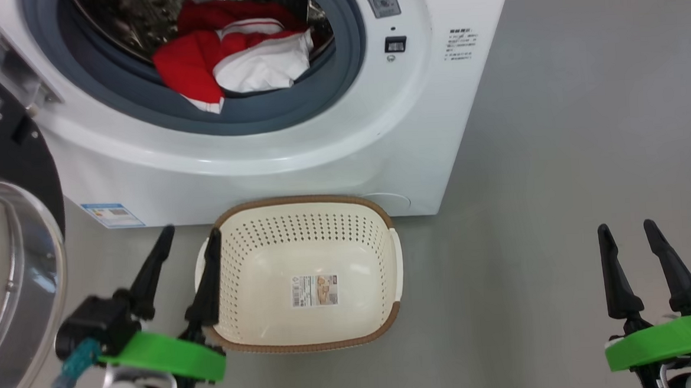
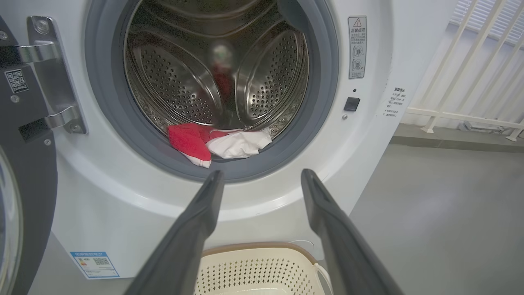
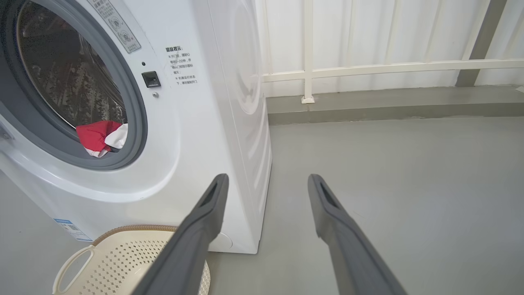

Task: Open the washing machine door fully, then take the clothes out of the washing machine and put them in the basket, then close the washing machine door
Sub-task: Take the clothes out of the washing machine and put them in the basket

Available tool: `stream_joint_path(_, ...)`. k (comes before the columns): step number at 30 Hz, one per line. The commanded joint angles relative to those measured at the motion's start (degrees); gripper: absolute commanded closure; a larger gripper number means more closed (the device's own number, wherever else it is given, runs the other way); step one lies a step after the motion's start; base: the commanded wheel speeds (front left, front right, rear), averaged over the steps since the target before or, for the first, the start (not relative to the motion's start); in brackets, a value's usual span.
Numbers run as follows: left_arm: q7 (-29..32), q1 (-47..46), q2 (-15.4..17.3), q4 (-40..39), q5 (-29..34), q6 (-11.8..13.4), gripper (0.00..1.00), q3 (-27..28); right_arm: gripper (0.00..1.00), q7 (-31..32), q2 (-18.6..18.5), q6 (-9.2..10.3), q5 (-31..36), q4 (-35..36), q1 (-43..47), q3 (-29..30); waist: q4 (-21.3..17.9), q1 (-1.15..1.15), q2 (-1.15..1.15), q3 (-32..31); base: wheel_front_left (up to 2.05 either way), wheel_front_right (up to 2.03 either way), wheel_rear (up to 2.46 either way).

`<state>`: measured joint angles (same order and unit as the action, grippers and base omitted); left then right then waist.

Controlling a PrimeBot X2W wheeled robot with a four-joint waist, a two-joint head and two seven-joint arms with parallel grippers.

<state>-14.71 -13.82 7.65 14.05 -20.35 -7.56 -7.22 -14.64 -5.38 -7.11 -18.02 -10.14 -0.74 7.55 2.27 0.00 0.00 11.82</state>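
The white washing machine (image 1: 296, 155) stands with its black-rimmed glass door (image 1: 11, 247) swung out to the left. Red and white clothes (image 1: 238, 60) lie at the drum's front lip, and they hang over the grey rubber ring (image 2: 221, 145) (image 3: 100, 137). The cream basket (image 1: 302, 220) sits empty on the floor against the machine's front. My left gripper (image 1: 189, 237) is open just left of the basket's rim, low in front of the drum (image 2: 262, 176). Far to the right, over bare floor, my right gripper (image 1: 626, 229) is open with nothing in it (image 3: 266, 180).
Grey floor (image 1: 557, 177) stretches to the right of the machine. A white railing (image 3: 368, 67) on a low grey kerb runs behind it. The door hinge bracket (image 2: 57, 82) is at the machine's left edge.
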Motion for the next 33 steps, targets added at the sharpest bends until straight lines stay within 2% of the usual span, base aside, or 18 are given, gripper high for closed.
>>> stream_joint_path(1, -0.3, -4.1, 1.4, 0.8, 0.9, 0.1, 0.00, 1.3, 0.00, -0.4, -0.6, -0.37, 0.2, 1.6, -2.2, -1.6, -1.1, 0.00, 0.00, 2.2, 0.00, 0.00, 0.00)
stream_joint_path(9, -0.3, -20.5, 2.0, 16.1, 2.9, 0.2, 0.00, 1.0, 0.00, -0.4, 0.9, -0.37, 0.0, 2.2, -5.4, -2.4, -4.0, 0.00, 0.00, 8.9, 0.00, 0.00, 0.00)
stream_joint_path(18, 1.9, -40.5, 2.8, 33.2, 7.3, 1.1, 0.00, -2.5, 0.00, -0.4, 2.1, -0.37, -0.3, 2.7, -9.6, -3.1, -6.7, 0.00, 0.00, 16.2, 0.00, 0.00, 0.00)
stream_joint_path(26, 4.9, -54.5, 3.5, 43.6, 9.3, 1.9, 0.00, -4.5, 0.00, -0.4, 2.5, -0.37, -0.9, 3.0, -13.0, -4.3, -8.0, 0.00, 0.00, 20.7, 0.00, 0.00, 0.00)
stream_joint_path(33, 5.9, -61.7, 4.3, 49.7, 10.0, 2.1, 0.00, -5.5, 0.00, -0.4, 2.5, -0.37, -2.1, 3.4, -15.1, -6.2, -9.3, 0.00, 0.00, 23.4, 0.00, 0.00, 0.00)
